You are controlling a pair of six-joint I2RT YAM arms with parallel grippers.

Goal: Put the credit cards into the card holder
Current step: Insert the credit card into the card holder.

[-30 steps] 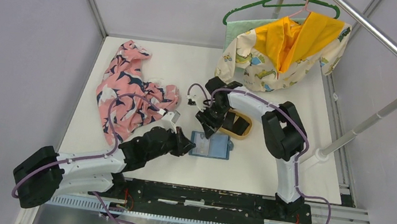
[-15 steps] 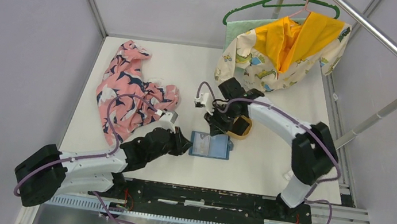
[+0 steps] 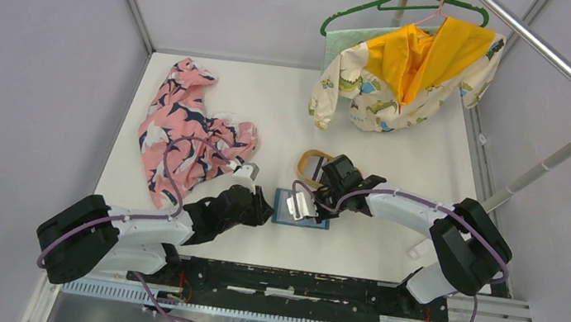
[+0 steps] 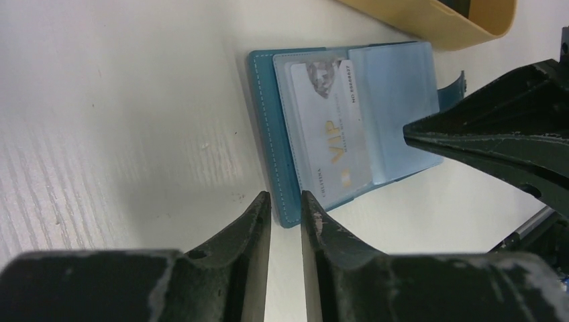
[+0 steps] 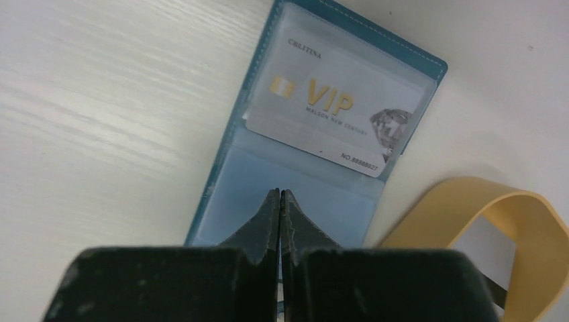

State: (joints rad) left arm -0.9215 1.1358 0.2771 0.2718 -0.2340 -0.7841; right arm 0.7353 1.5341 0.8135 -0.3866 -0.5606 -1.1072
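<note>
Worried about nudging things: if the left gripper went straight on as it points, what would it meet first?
Likely the card holder, at its teal border: the left gripper sits just short of it, though depth is unclear.

Card holder (image 5: 322,184) partly under right gripper (image 5: 280,193)

Bright, even light; soft shadow beside left end effector (image 4: 285,198).

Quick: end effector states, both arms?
Left end effector: slightly open, holding nothing.
Right end effector: shut, holding nothing, tips over the wallet.
</note>
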